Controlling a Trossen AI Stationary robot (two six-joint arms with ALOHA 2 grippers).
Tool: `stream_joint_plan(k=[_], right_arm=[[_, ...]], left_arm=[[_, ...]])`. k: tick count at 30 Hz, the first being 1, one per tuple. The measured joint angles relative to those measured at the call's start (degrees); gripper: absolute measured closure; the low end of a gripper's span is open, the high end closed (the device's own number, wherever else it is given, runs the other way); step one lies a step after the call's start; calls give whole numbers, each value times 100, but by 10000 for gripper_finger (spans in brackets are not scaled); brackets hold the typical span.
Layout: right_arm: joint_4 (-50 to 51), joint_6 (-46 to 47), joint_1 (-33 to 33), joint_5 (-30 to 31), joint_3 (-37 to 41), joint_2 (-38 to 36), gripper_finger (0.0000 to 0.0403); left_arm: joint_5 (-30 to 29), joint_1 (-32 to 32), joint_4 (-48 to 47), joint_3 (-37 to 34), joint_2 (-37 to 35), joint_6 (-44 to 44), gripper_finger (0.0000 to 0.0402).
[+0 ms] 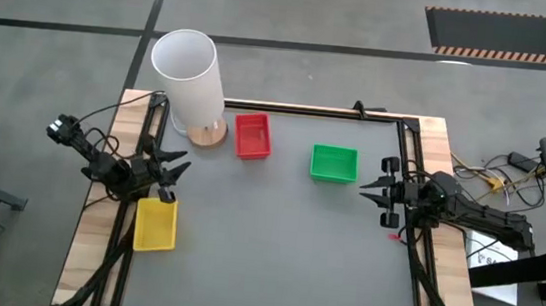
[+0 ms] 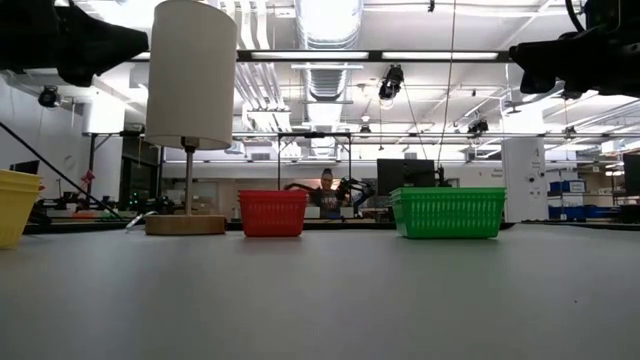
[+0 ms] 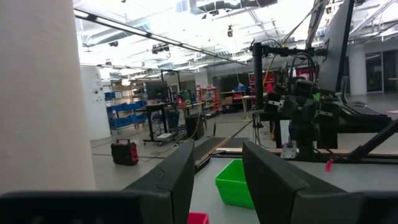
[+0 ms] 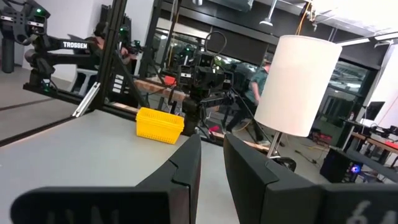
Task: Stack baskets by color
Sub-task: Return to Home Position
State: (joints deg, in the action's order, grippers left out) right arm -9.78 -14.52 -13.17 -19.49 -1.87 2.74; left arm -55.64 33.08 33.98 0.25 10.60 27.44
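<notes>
Three baskets rest with their bottoms on the grey table. The red basket [image 1: 252, 136] [image 2: 272, 212] is at the far middle. To its right is the green basket [image 1: 334, 163] [image 2: 448, 211]. The yellow basket [image 1: 156, 223] [image 2: 15, 205] is near the left edge. My left gripper [image 1: 186, 162] [image 3: 217, 162] is raised at the left edge, just beyond the yellow basket. It is open, points across the table and holds nothing. My right gripper [image 1: 365, 190] [image 4: 211, 146] is raised at the right edge near the green basket. A narrow gap shows between its fingers, with nothing in it.
A tall white cylinder [image 1: 188, 75] [image 2: 190, 75] on a round wooden base [image 1: 207, 132] stands at the far left, close to the red basket and my left arm. Black frame rails run along the table's left, right and far edges. The table's middle and near part is bare grey surface.
</notes>
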Motion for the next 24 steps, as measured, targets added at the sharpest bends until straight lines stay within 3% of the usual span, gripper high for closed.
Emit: stream_joint_plan(k=[24], right_arm=[[4, -2, 0, 0, 2, 0, 339]], left_arm=[[0, -1, 0, 0, 206, 0, 281]])
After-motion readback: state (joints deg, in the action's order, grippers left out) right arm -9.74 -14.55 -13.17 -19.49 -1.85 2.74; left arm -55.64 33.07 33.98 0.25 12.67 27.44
